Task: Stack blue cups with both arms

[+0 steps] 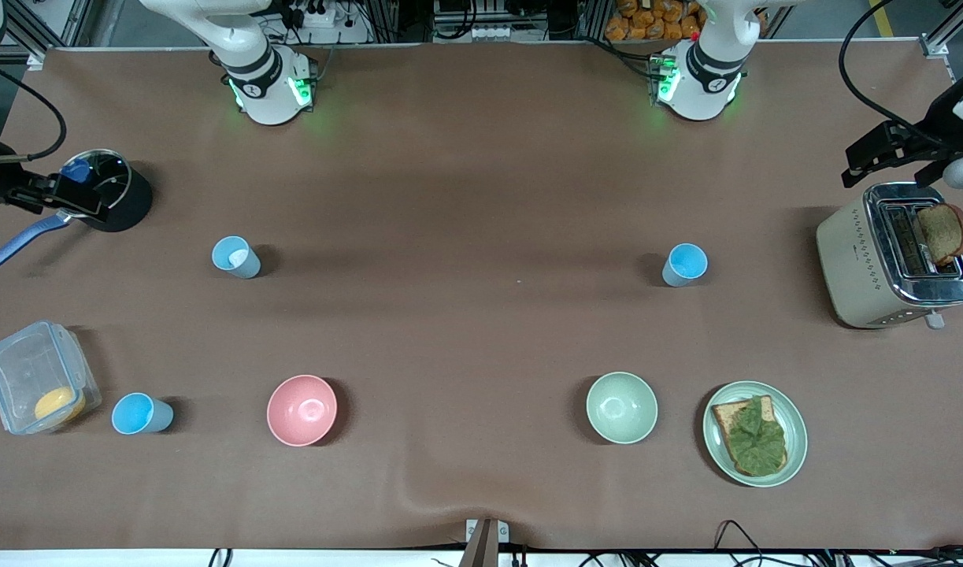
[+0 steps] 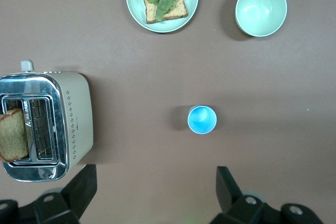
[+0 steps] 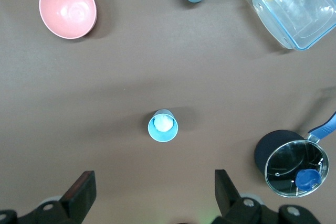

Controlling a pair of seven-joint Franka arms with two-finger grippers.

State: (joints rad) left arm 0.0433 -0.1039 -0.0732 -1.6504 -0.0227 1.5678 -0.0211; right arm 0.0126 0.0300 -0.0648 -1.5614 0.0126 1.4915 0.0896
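Nothing's getting stacked yet: 3 small blue plastic cups (image 1: 235, 257) (image 1: 685, 264) (image 1: 141, 414) are sitting well apart, and both the left gripper (image 2: 152, 195) and right gripper (image 3: 155, 195) are hovering spread high above the table.

Both arms' upper links leave the front view; the left gripper (image 2: 152, 190) and right gripper (image 3: 152, 190) are cropped.

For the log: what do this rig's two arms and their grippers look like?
Both arms are glossy white with dark grey joint bands, on round bases lit green: the right arm and the left arm. The left gripper and right gripper have black, wedge-shaped fingers. Black cables trail near the table's ends.
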